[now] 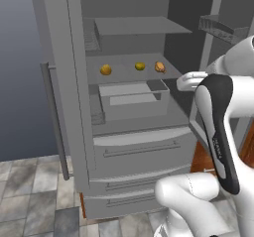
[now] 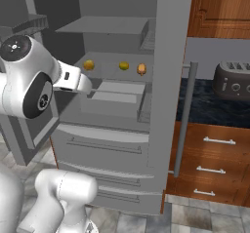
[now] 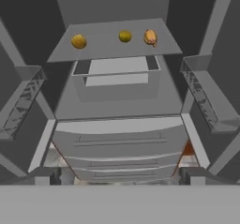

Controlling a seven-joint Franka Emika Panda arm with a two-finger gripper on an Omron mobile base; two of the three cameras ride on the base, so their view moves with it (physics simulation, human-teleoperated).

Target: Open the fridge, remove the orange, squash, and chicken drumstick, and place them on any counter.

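Left view: fridge (image 1: 74, 82) doors open; orange (image 1: 105, 70), squash (image 1: 140, 66), drumstick (image 1: 159, 67) in a row on the shelf.
Right view: drumstick (image 2: 141, 69) at 3 o'clock of the squash (image 2: 124, 66).
Hand view: hand (image 3: 119, 175) empty, fingers apart; food at 12 o'clock.
Tip: go straight in, grab one, then close.

Flat, even rendered light; soft, slightly blurry.

The fridge (image 1: 139, 147) stands open, chicken drumstick (image 1: 159, 67) on its shelf.
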